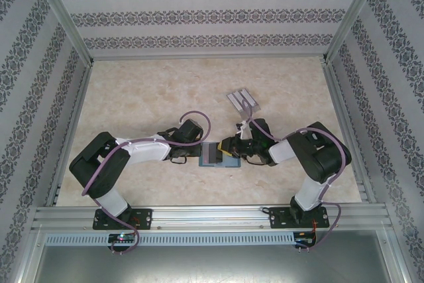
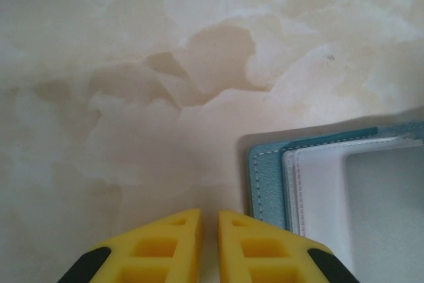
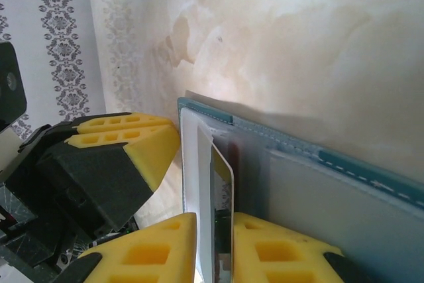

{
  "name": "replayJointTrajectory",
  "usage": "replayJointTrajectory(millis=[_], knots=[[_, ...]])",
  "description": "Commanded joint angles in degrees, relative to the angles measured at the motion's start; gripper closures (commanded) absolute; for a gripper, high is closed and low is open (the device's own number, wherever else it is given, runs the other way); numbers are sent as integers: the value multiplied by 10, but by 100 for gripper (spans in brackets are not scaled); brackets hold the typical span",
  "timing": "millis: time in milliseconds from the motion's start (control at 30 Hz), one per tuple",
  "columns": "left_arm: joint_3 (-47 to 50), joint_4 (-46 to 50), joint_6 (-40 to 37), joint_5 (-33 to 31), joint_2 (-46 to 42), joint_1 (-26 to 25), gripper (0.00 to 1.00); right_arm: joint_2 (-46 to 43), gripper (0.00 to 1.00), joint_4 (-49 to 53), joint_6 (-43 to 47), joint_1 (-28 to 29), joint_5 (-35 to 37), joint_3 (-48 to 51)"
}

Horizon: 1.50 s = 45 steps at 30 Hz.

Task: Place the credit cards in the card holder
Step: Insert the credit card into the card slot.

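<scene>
Open card holder [image 1: 213, 155] lies flat near the tabletop's [image 1: 165, 91] front edge, midway. Left gripper [image 2: 210, 213] — nearly closed, empty — sits just beside its left end. Right gripper [image 3: 215, 217], fingers narrowly parted, straddles an upright credit card [image 3: 220, 183] at the holder; grip unclear. Farther back, a grey ribbed piece [image 1: 243, 101].

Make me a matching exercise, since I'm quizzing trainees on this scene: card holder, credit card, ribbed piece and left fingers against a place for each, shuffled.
1. card holder
2. credit card
3. pale grey ribbed piece
4. left fingers

A. alone, farther back on the table
B. on edge between the right fingers
C. over bare table at the holder's edge
D. lying open between both arms' fingers

Pairs: 1-D, 2-B, 3-A, 4-C.
</scene>
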State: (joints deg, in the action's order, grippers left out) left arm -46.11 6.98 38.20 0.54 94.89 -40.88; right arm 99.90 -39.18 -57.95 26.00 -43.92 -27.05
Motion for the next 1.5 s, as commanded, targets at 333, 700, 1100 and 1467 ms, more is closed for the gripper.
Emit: replayJointTrajectory(millis=[333,700,1100,1467], knots=[[-13,30,0,4,27,-7,87,-67,72,189,79,-8,52,-18],[-7,20,-8,15,13,-7,86,-124,74,345,132,-19,79,-56],[1,-32,-14,95,23,-8,85,-130,74,383,129,6,105,-58],[-12,-31,-34,108,34,-25,83,-104,79,383,121,41,129,-77]])
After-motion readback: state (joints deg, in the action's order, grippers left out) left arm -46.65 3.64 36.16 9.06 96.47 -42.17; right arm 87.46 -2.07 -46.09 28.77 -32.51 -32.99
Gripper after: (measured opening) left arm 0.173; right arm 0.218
